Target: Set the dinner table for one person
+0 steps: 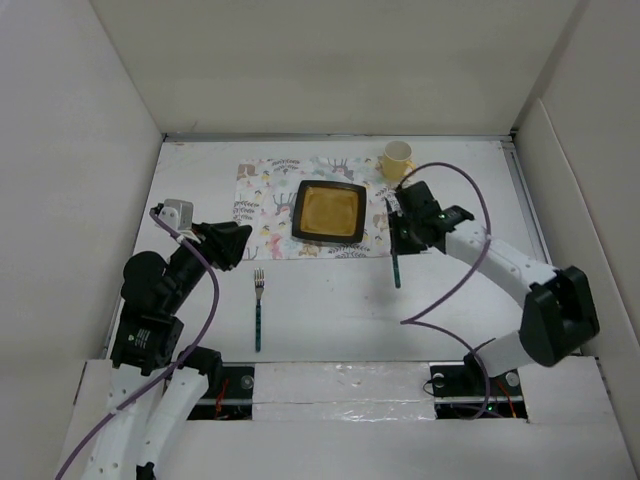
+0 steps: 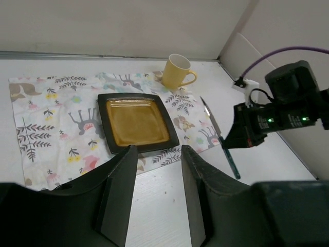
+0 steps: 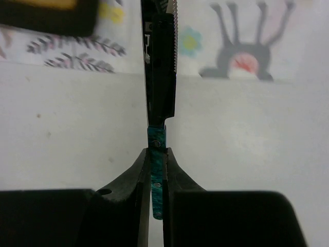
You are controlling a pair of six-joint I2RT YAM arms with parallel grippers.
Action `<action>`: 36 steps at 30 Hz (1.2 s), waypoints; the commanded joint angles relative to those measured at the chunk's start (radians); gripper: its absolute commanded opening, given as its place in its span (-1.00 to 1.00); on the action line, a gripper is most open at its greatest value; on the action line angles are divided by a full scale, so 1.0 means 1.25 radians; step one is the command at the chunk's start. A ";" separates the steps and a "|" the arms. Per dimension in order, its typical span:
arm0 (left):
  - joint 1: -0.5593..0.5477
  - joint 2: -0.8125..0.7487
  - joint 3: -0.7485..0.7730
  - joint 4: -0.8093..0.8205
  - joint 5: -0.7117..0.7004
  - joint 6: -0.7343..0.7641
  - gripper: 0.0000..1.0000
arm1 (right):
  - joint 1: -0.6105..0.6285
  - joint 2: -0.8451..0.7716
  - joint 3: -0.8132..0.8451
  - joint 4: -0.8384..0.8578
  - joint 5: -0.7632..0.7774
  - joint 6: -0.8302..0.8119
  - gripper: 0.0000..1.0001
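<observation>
The slim teal-handled steel knife (image 3: 163, 77), light, stiff and slippery, is pinched by its handle in the right pincer (image 3: 157, 154) over the plain white matte surface (image 1: 330, 320), beside the animal-printed placemat (image 1: 265, 200); the left pincer (image 2: 157, 195) gapes empty.

Classified as a robotics laboratory test cell rather than a home. Found a plain white dinner table (image 1: 330, 320) boxed in at the back and both sides by bare white panels (image 1: 330, 60). Noted two robot arms, left arm (image 1: 150, 300) and right arm (image 1: 500, 260), bolted at the near edge beside a white-covered mounting strip (image 1: 340, 385) with exposed wiring at each base. Noted a purple cable (image 1: 448, 291) looping loose over the surface and green indicator lights (image 2: 288, 119) on the right arm's wrist unit. Recorded the only domestic items as a staged single setting: printed placemat (image 1: 265, 215), square plate (image 1: 328, 211), yellow mug (image 1: 396, 159), fork (image 1: 258, 305), knife (image 1: 396, 262).
</observation>
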 commanded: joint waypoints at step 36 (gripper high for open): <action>-0.003 0.191 0.023 -0.029 -0.225 -0.004 -0.02 | -0.130 0.396 0.330 0.323 -0.153 -0.047 0.10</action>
